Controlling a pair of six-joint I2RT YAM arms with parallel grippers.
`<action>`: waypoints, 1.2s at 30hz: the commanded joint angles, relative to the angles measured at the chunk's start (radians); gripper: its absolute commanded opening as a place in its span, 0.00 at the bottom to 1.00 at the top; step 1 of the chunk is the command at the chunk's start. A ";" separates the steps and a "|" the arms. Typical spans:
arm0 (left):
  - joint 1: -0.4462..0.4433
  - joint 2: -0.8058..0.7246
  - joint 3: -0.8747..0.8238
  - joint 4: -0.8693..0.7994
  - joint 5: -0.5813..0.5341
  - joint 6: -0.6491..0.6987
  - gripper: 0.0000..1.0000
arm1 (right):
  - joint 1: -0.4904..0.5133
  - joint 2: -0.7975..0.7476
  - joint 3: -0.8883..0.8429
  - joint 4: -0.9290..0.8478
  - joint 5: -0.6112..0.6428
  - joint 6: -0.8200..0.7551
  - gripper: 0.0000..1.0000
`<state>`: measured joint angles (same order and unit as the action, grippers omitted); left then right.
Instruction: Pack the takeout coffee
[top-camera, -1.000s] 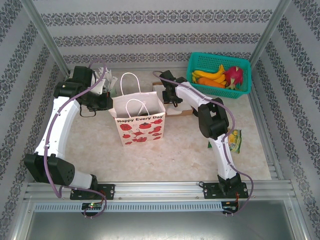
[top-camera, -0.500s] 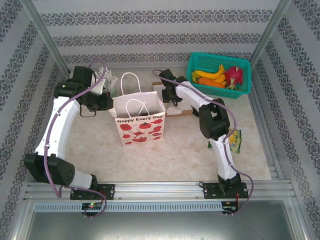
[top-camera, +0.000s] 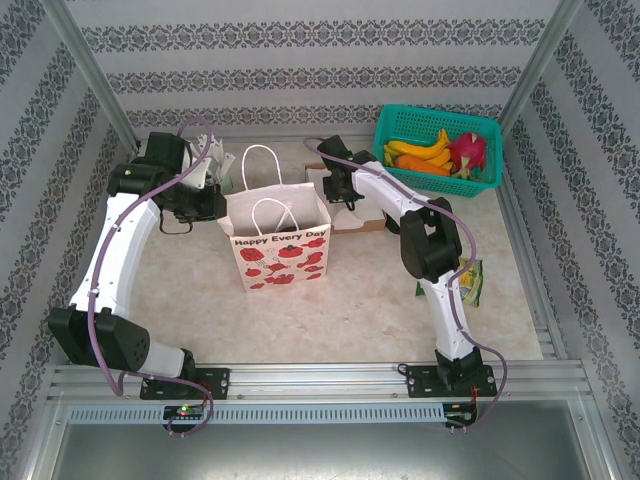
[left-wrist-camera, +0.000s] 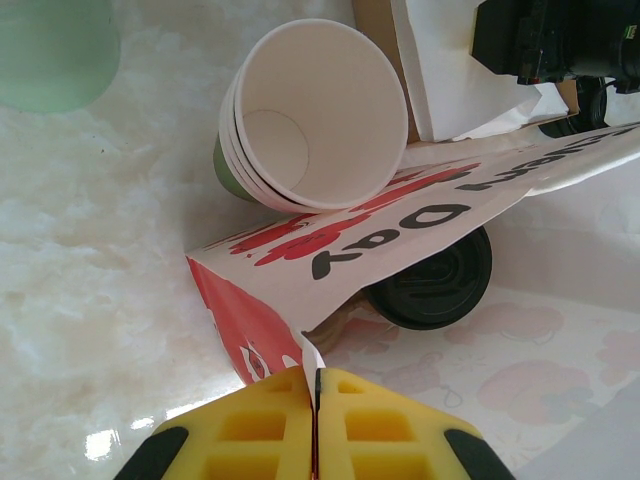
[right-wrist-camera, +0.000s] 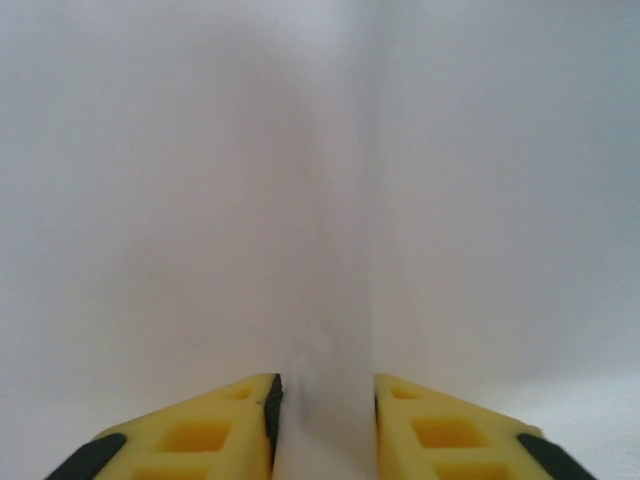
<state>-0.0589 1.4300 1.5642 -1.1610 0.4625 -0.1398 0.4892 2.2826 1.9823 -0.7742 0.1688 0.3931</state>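
Right arm (top-camera: 388, 192) shifted slightly rightward, left claw (left-wrist-camera: 316, 400) pinching bag (left-wrist-camera: 400, 225) edge

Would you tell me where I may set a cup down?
The widest bare patch of table lies between the paper bag and the arm bases. A smaller one lies between the green basket and the snack packet. Behind the bag, around the stacked cups, the left claw and right claw, it is crowded.

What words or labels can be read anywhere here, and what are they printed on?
"Happy Every Day": on the front of the white paper bag, top view.
"Day": the same print, upside down in the left wrist view; the letters beside it are squeezed by the slant.
Green packet by the right arm: print too small to read.
Stacked paper cups and black lid: no text visible.
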 joint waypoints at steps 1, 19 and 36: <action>-0.005 -0.006 0.025 0.018 0.010 0.005 0.08 | 0.014 -0.062 -0.008 -0.005 0.024 -0.011 0.27; -0.005 -0.020 0.017 0.030 0.020 0.009 0.07 | 0.010 -0.354 -0.210 0.116 0.169 -0.069 0.00; 0.002 -0.063 -0.007 0.064 -0.045 -0.018 0.04 | -0.116 -0.453 -0.382 0.140 -0.329 -0.364 0.00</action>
<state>-0.0589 1.4075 1.5635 -1.1362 0.4454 -0.1406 0.3855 1.8240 1.5833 -0.6163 -0.0120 0.1280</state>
